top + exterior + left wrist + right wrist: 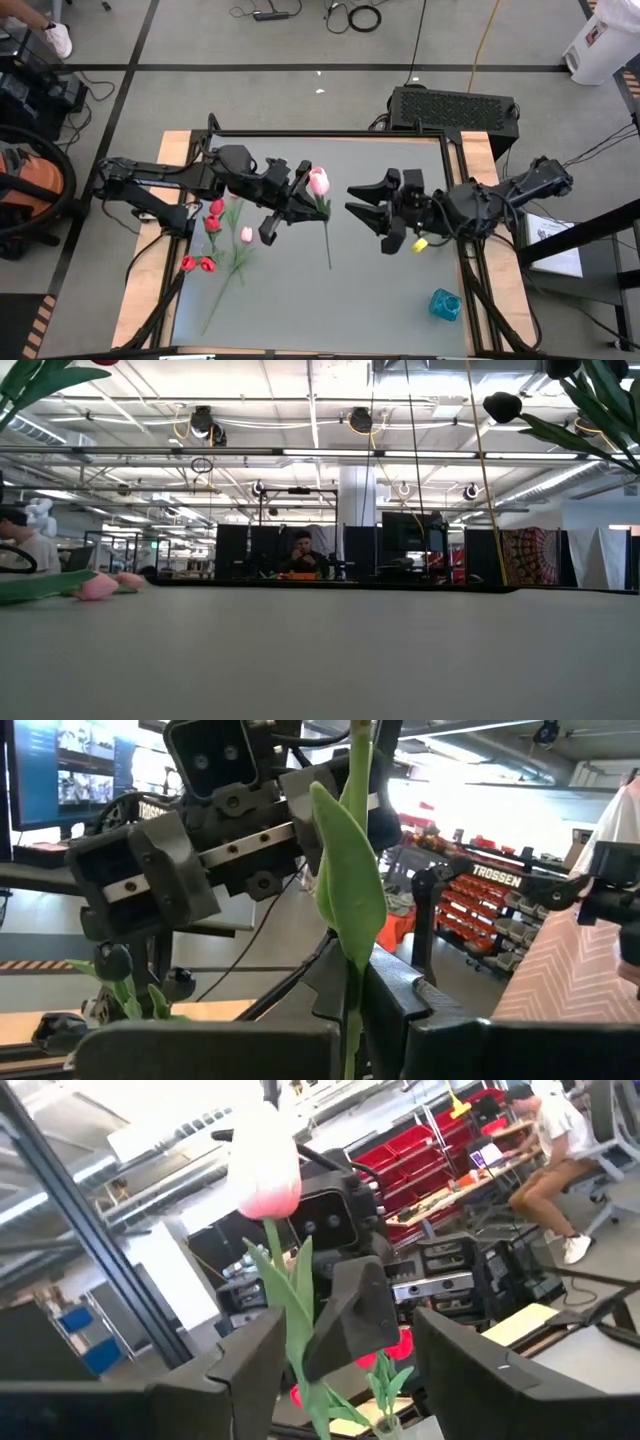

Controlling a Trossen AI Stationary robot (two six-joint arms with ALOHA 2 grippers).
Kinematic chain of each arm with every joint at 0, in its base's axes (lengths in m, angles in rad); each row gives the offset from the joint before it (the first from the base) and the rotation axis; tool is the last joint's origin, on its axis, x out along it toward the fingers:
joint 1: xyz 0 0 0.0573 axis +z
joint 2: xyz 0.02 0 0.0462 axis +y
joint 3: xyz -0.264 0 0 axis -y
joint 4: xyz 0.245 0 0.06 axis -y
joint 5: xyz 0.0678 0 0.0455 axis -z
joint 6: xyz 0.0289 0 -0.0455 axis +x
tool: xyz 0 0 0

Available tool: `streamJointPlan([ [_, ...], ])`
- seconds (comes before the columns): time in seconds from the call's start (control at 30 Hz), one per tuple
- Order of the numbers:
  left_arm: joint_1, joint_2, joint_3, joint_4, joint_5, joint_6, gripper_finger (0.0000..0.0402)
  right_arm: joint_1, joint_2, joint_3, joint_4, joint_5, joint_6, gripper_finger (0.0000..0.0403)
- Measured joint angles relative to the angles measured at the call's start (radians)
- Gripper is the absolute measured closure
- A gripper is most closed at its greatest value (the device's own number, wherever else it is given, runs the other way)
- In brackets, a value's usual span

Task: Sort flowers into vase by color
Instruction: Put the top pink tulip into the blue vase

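Observation:
A pink tulip (318, 181) stands upright in the air over the middle of the table, its head (265, 1170) on top and its green stem (327, 240) below. My left gripper (303, 200) is shut on it, reaching in from the left. My right gripper (358, 200) faces the tulip from the right, open, a short way off and touching nothing. Several red tulips (212, 224) stand in a vase and two pink tulips (246, 234) lie flat on the table's left part. A teal vase (445, 304) stands near the front right corner. My left gripper pinches the pink tulip's stem (350, 982) between its two fingers, in the upper part below the head, next to a long leaf (350, 880). The fingers lie level, come from the table's left and cross the stem. The tulip is upright and lifted clear of the table.
A small yellow thing (420, 243) shows under the right arm. In the low view black tulip heads (503, 406) and green leaves hang close to the camera at the upper right, and two pink tulips lie on the table at the left. People sit beyond the table.

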Motion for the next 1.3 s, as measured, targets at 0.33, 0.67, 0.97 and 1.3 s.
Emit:
streamJointPlan([
  [0.33,-0.007,0.024,0.001,-0.013,-0.004,-0.002,0.0382,-0.041,0.076,0.0,0.125,-0.054,-0.012,0.0192],
  [0.67,-0.008,0.063,0.0,-0.035,-0.007,-0.008,0.0382,-0.046,0.108,0.0,0.127,-0.056,-0.02,0.0192],
  [0.97,-0.008,0.067,0.0,-0.027,-0.007,-0.008,0.0382,-0.045,0.11,0.0,0.116,-0.056,-0.02,0.0194],
  [1.3,-0.008,0.067,0.0,-0.028,-0.025,-0.008,0.0382,-0.044,0.11,0.0,0.117,-0.083,-0.02,0.0291],
])
